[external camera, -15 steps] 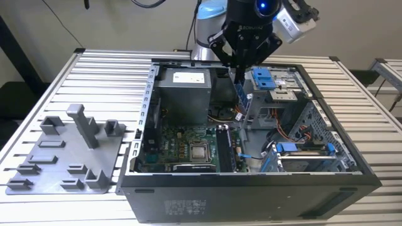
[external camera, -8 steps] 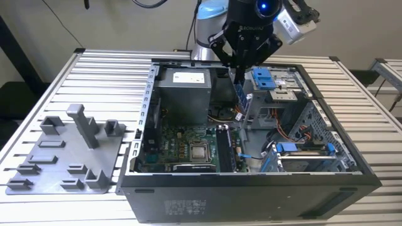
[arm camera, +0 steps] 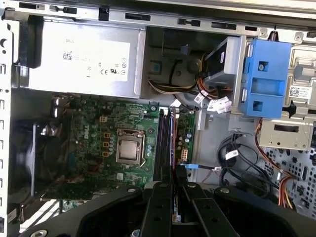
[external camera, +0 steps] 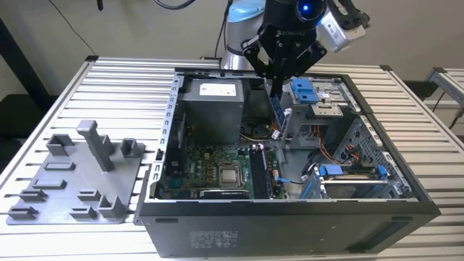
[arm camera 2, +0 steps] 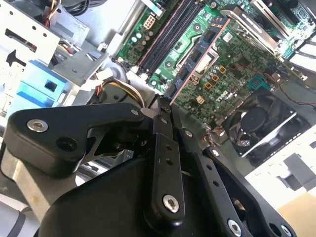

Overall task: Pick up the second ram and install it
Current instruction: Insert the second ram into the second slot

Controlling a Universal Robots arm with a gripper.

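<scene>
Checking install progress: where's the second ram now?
In the exterior view the ram stick sticks out roughly level, clamped in the gripper, over the open computer case, above the motherboard.

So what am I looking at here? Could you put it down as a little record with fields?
Setting: open computer case on a slatted table
Arm: gripper over the case, shut on the second ram
Ram position: held roughly level by one end above the memory slots, not yet seated
Exterior view's left: grey holder tray beside the case

Matt black claw [arm camera 2: 164,106], ribbed bare-metal table [external camera: 123,81] (tray [external camera: 123,179]: matt grey plastic)
</scene>
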